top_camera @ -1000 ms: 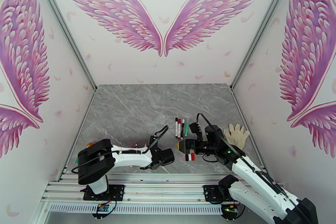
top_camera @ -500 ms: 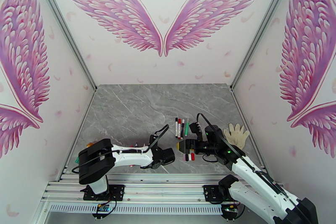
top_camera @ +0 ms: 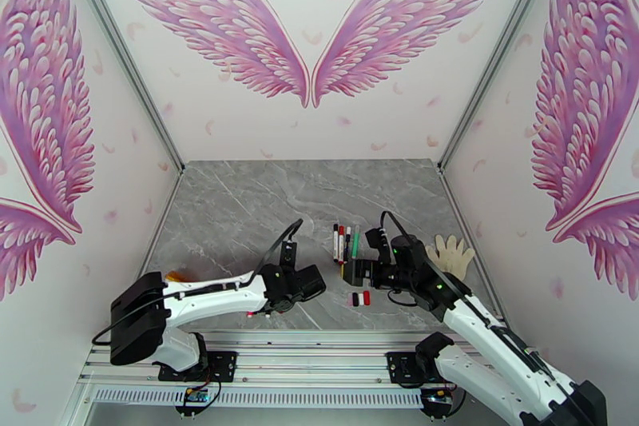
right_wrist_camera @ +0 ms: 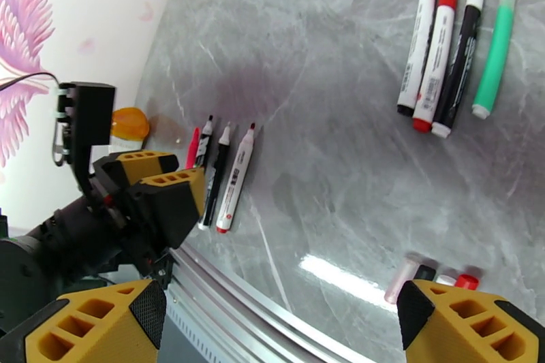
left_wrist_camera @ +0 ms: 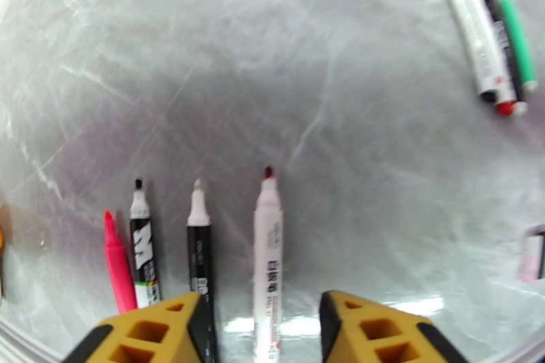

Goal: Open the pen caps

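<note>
left gripper (left_wrist_camera: 262, 310) jaws apart, empty, over uncapped pens (left_wrist_camera: 197, 248) | right gripper (right_wrist_camera: 276, 310) spread wide, empty, near loose caps (right_wrist_camera: 436, 280) | capped pens (left_wrist_camera: 487, 37) side by side on table (left_wrist_camera: 306, 85)

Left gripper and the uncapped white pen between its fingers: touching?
Apart. Left wrist view: bare table shows between the white pen and both left gripper fingers.

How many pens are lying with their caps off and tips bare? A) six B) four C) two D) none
B: four bare-tipped pens lie side by side in a row, set apart from the four capped pens.
</note>
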`<control>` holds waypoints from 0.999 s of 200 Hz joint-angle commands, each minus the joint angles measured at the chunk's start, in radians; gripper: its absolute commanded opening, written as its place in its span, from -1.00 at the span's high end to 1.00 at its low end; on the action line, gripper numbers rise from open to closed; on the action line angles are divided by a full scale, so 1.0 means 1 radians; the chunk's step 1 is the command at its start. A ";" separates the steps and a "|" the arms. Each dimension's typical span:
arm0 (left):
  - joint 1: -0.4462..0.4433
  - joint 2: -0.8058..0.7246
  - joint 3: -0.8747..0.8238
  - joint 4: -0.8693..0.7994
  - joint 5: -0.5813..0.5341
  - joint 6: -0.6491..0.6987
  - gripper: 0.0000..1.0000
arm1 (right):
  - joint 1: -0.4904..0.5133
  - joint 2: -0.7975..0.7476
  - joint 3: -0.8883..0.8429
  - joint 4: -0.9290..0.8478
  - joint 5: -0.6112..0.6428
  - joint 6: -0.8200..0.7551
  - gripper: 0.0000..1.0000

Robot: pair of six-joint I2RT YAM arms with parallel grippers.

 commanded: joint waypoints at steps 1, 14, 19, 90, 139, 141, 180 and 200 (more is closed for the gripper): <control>0.034 -0.100 -0.050 0.191 0.094 0.106 -0.36 | 0.006 0.022 0.081 -0.090 0.107 -0.023 -0.73; 0.054 -0.156 -0.093 0.279 0.147 0.143 -0.67 | 0.006 0.046 0.107 -0.101 0.120 -0.027 -0.63; 0.062 -0.175 -0.111 0.319 0.175 0.165 -0.79 | 0.005 0.060 0.118 -0.101 0.124 -0.030 -0.59; 0.160 -0.415 -0.324 0.585 0.410 0.247 -0.97 | -0.012 0.398 0.326 -0.098 0.202 -0.068 -0.01; 0.203 -0.476 -0.416 0.667 0.478 0.224 -0.97 | -0.007 0.666 0.504 -0.124 0.289 -0.090 0.22; 0.203 -0.476 -0.417 0.670 0.479 0.222 -0.97 | -0.007 0.676 0.509 -0.125 0.294 -0.091 0.23; 0.210 -0.462 -0.434 0.710 0.495 0.213 -0.97 | 0.001 0.835 0.620 -0.143 0.341 -0.111 0.30; 0.210 -0.445 -0.440 0.733 0.511 0.214 -0.97 | 0.010 0.904 0.679 -0.157 0.359 -0.119 0.31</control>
